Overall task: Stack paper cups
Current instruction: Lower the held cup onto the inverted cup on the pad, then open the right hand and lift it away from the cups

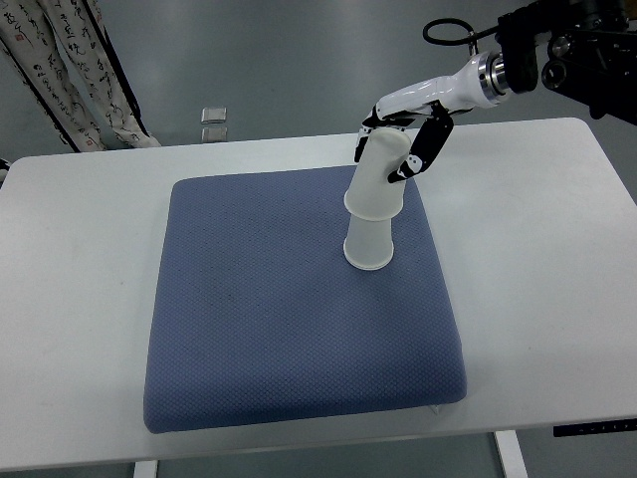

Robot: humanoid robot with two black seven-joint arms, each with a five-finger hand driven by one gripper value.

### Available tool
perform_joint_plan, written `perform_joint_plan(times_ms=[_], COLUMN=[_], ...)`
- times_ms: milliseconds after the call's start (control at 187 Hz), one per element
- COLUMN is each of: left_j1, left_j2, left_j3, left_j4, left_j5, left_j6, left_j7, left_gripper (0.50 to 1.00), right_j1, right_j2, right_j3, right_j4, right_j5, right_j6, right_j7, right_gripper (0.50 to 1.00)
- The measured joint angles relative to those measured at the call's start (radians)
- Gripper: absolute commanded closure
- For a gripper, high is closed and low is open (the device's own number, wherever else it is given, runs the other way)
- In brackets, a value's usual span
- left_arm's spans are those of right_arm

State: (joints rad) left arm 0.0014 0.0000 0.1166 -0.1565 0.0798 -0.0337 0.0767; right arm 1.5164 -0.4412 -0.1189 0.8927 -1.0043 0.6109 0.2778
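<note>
Two white paper cups stand upside down on the blue mat (259, 319), one over the other. The lower cup (368, 247) rests on the mat right of its middle. The upper cup (381, 174) sits over it, tilted toward the back right. My right hand (403, 139) comes in from the top right and its fingers are curled around the upper cup's top end. The left arm does not show.
The mat lies on a white table (557, 259) with bare surface on all sides. A patterned curtain hangs beyond the table's back left corner. Two small square floor fittings (213, 122) lie behind the back edge.
</note>
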Motion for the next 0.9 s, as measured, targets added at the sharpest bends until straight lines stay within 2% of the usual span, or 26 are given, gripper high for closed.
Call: perform_joint_plan(times_ms=[327, 461, 552, 605, 648, 680, 701, 900], left_j1=[0.0, 0.0, 0.0, 0.0, 0.0, 0.0, 0.0, 0.0], left_j2=[0.0, 0.0, 0.0, 0.0, 0.0, 0.0, 0.0, 0.0], left_j3=[0.0, 0.0, 0.0, 0.0, 0.0, 0.0, 0.0, 0.0], left_j4=[0.0, 0.0, 0.0, 0.0, 0.0, 0.0, 0.0, 0.0], left_j5=[0.0, 0.0, 0.0, 0.0, 0.0, 0.0, 0.0, 0.0], left_j6=[0.0, 0.0, 0.0, 0.0, 0.0, 0.0, 0.0, 0.0], left_j7=[0.0, 0.0, 0.0, 0.0, 0.0, 0.0, 0.0, 0.0], left_gripper=[0.5, 0.5, 0.5, 0.5, 0.5, 0.5, 0.5, 0.5], right_j1=[-0.026, -0.038, -0.05, -0.058, -0.064, -0.069, -0.072, -0.084], right_j2=[0.021, 0.028, 0.031, 0.038, 0.045, 0.051, 0.055, 0.071], right_j3=[-0.002, -0.002, -0.002, -0.002, -0.002, -0.002, -0.002, -0.002], right_j4=[-0.007, -0.01, -0.018, -0.027, -0.033, -0.037, -0.039, -0.06], right_j5=[-0.02, -0.035, -0.039, -0.04, -0.04, -0.04, -0.04, -0.04], right_j6=[0.0, 0.0, 0.0, 0.0, 0.0, 0.0, 0.0, 0.0], right_j7=[-0.004, -0.005, -0.005, -0.006, -0.007, -0.008, -0.009, -0.011], right_gripper=[0.832, 0.816, 0.75, 0.73, 0.691, 0.628, 0.609, 0.595])
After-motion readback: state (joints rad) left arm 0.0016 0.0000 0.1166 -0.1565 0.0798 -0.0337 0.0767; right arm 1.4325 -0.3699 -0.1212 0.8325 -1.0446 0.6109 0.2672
